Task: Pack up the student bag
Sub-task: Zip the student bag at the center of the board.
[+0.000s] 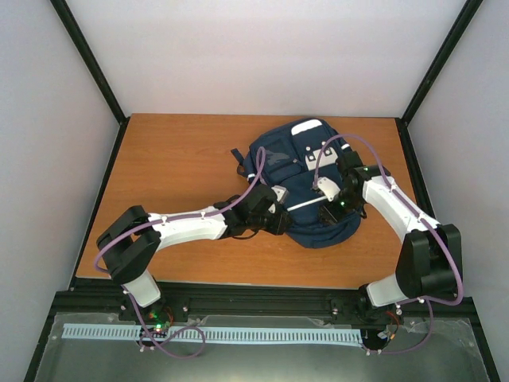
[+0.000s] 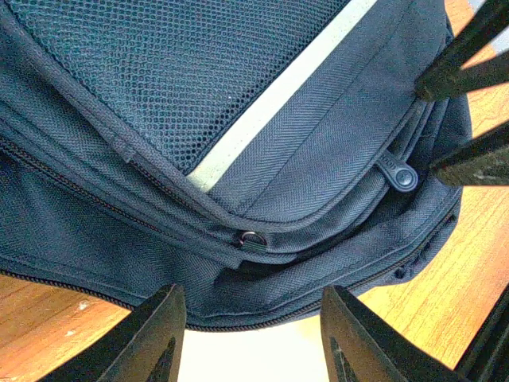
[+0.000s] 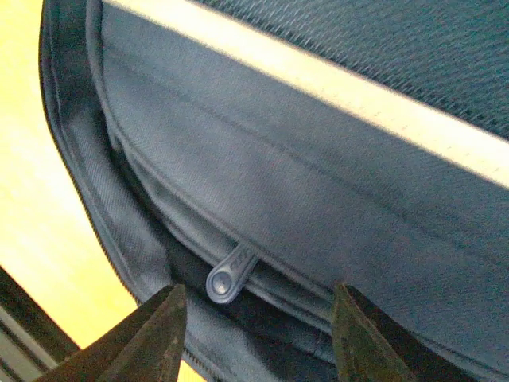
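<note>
The student bag (image 1: 306,187), navy blue with a white stripe and white patches, lies flat on the wooden table (image 1: 175,167). My left gripper (image 1: 278,219) is open at the bag's near-left edge; in the left wrist view (image 2: 253,334) its fingers straddle the bag's lower seam (image 2: 238,278) below a metal zipper ring (image 2: 253,239). My right gripper (image 1: 330,213) is open over the bag's near-right part; in the right wrist view (image 3: 254,334) its fingers flank a grey-blue rubber zipper pull (image 3: 229,274). That pull also shows in the left wrist view (image 2: 398,173), with the right gripper's fingers (image 2: 469,163) beside it.
Black frame posts and white walls enclose the table. A black rail (image 1: 262,306) runs along the near edge by the arm bases. Bare wood lies left of the bag (image 1: 159,183) and in front of it.
</note>
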Tool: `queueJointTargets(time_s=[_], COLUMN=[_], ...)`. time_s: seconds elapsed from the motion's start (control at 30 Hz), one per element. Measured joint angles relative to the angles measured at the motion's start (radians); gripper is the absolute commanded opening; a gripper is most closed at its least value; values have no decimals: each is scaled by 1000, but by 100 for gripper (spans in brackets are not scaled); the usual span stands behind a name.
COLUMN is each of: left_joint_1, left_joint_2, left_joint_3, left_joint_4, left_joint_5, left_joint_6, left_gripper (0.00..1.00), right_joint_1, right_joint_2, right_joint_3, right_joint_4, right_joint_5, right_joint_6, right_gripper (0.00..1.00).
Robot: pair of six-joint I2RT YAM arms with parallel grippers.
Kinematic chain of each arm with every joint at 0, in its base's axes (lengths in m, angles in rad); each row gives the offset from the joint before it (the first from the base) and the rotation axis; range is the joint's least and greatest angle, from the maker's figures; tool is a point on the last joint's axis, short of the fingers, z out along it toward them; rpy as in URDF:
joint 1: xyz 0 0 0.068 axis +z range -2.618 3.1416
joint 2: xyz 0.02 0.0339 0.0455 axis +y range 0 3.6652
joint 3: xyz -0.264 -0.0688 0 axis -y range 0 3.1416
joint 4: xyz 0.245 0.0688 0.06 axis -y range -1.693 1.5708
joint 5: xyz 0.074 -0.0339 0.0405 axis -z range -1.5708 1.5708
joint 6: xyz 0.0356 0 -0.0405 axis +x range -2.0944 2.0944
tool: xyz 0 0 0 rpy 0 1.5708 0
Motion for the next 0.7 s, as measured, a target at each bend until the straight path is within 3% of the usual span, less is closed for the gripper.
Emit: queueJointTargets(time_s=[0.43, 0.6, 0.7], left_joint_1=[0, 0, 0], left_joint_2=[1, 1, 1], left_joint_3=[2, 1, -5], left_joint_4=[0, 1, 10], left_joint_5=[-28, -31, -21], left_joint_6=[-14, -35, -46], left_gripper=[48, 48, 42], right_joint_1=[32, 35, 37], right_joint_2=[64, 103, 111], right_joint_3=[0, 0, 0], right_joint_4=[-59, -51, -45], right_joint_5=[-3, -10, -20], right_joint_6=[13, 35, 55], right_gripper=[47, 56, 57])
